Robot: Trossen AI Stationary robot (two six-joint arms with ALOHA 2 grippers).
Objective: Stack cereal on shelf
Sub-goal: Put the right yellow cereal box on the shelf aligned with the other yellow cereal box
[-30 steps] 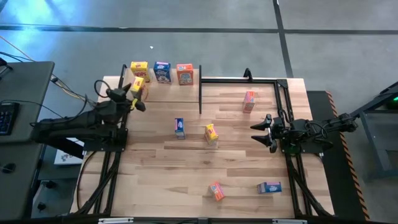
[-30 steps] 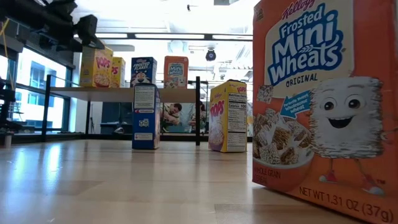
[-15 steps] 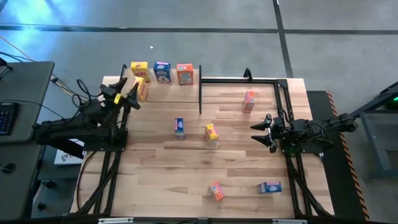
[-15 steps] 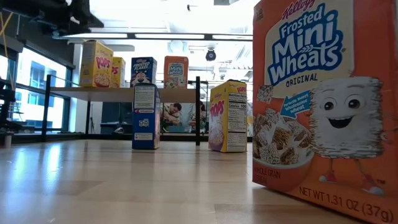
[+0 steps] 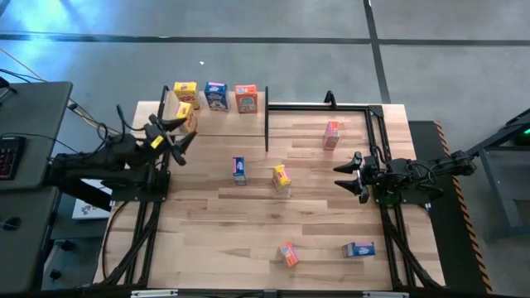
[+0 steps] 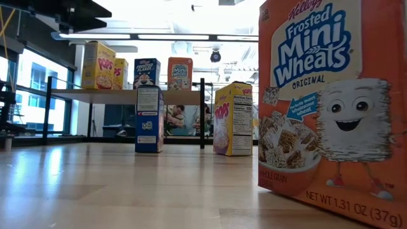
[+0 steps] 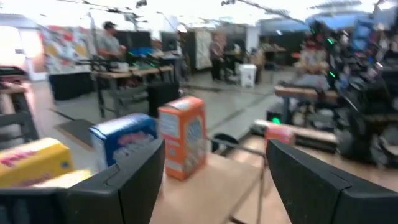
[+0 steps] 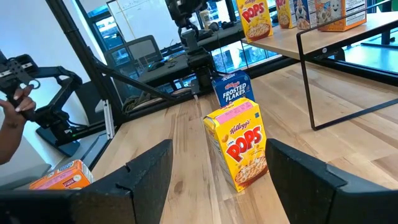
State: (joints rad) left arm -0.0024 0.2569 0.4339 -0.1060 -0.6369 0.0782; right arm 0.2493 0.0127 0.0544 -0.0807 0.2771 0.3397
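Four boxes shelved — five left on the table

Both grippers, left gripper (image 5: 172, 135) and right gripper (image 5: 346, 175), hold jaws open, empty; a careless swing could topple the shelf's (image 5: 170, 106) yellow box (image 5: 185, 117).

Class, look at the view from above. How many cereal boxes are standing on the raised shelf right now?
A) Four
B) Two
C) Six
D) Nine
A: the shelf carries four boxes, a yellow one, a blue one, an orange one and a second yellow one; the other five are down on the table.
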